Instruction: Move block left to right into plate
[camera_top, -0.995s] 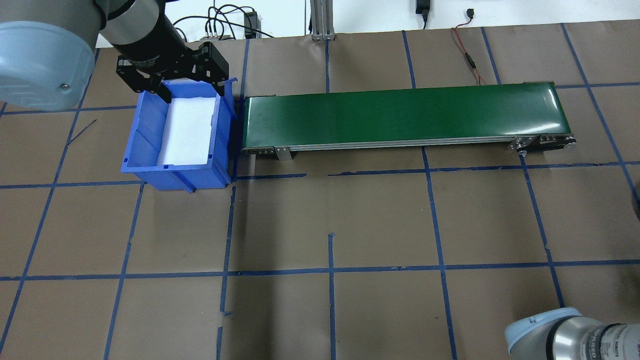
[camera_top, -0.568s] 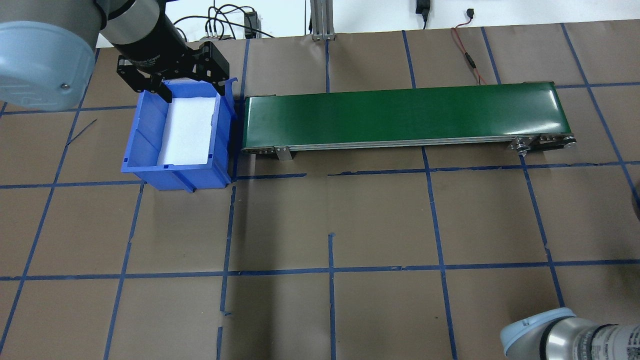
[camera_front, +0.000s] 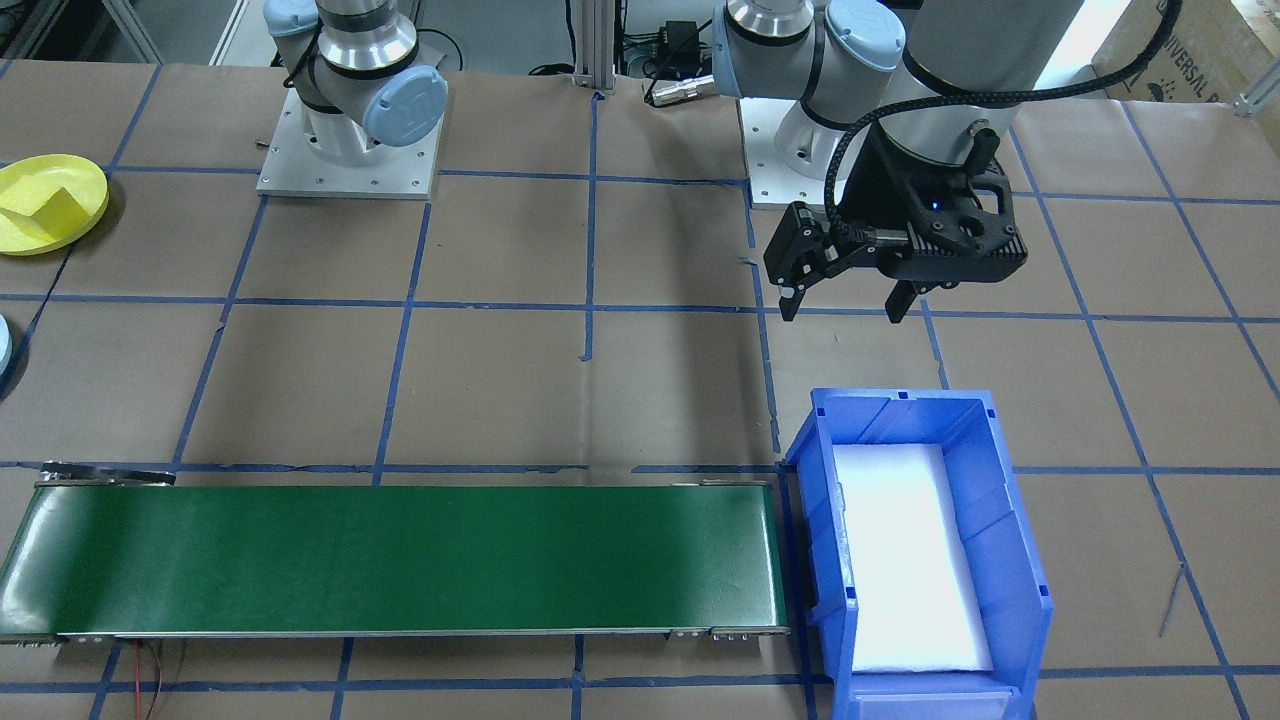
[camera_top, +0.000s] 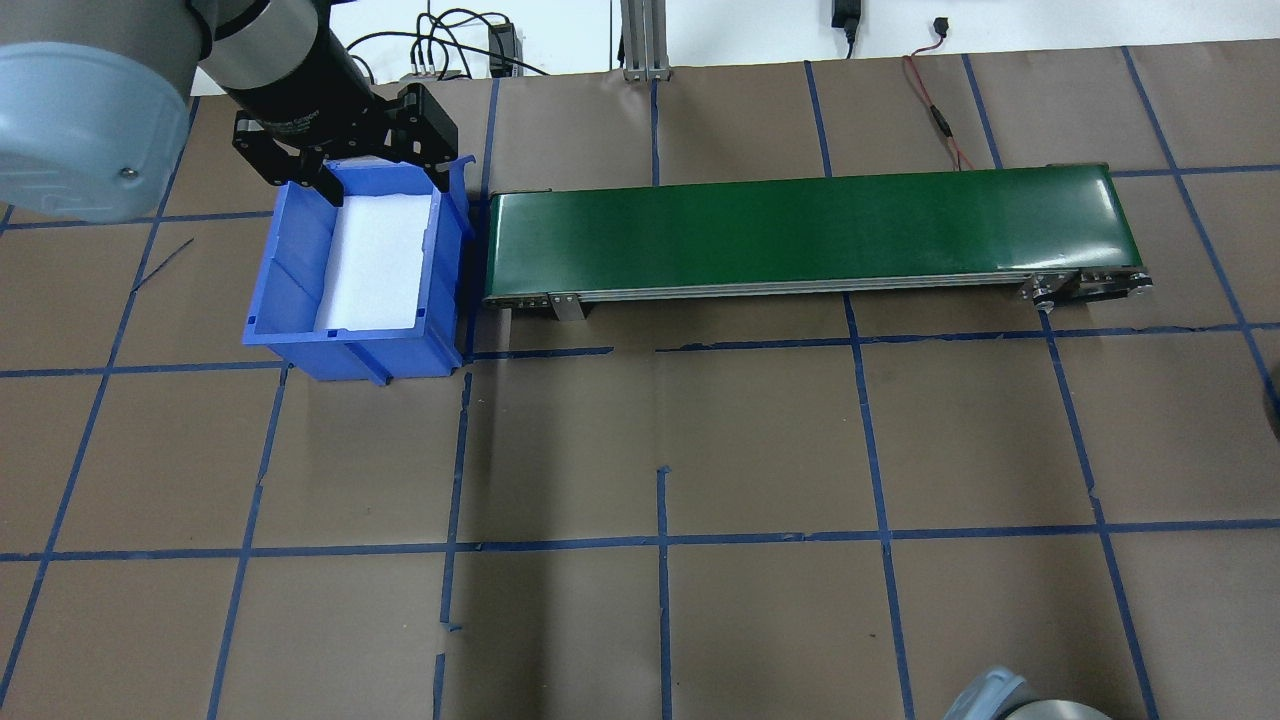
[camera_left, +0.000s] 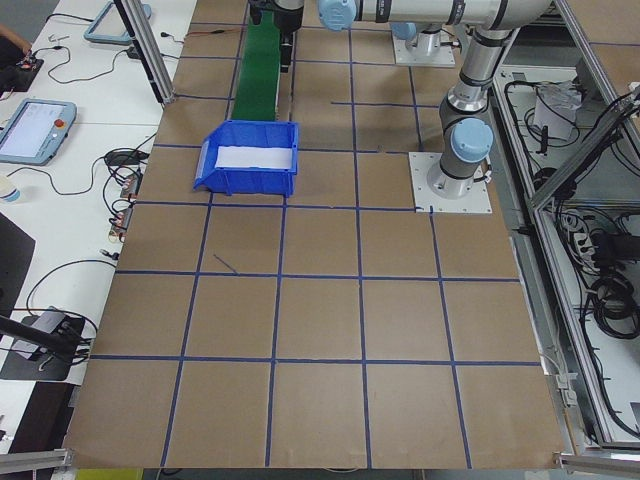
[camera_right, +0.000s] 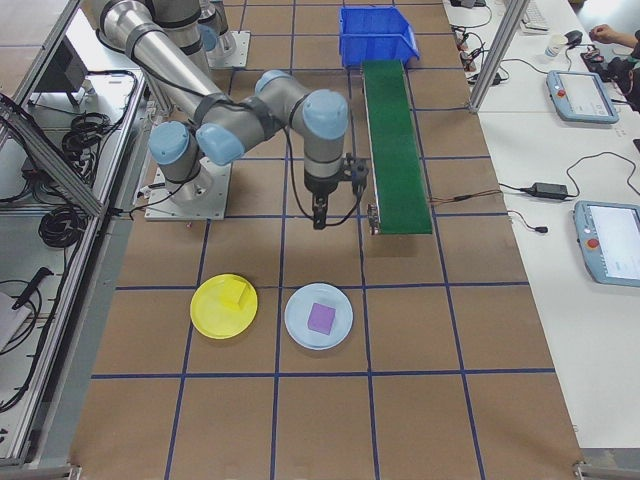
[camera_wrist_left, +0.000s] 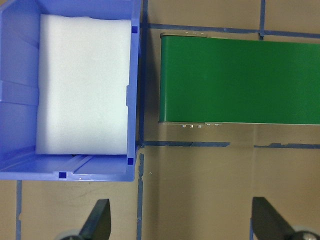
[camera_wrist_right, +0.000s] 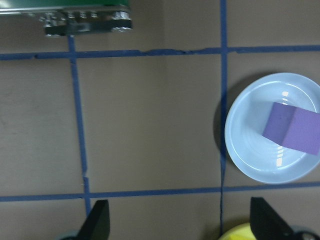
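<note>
A purple block (camera_wrist_right: 292, 127) sits in the pale blue plate (camera_wrist_right: 240, 150) and a yellow block (camera_right: 236, 296) in the yellow plate (camera_right: 205, 318), so the job looks finished. The bin (camera_front: 1020, 560) and belt (camera_top: 800, 230) hold no blocks. The left gripper (camera_front: 845, 300) and right gripper (camera_wrist_right: 177, 220) hang spread and empty-handed.

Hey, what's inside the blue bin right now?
The blue bin holds only a white foam pad covering its floor; no block lies on it. Whatever is beneath the pad is hidden.
</note>
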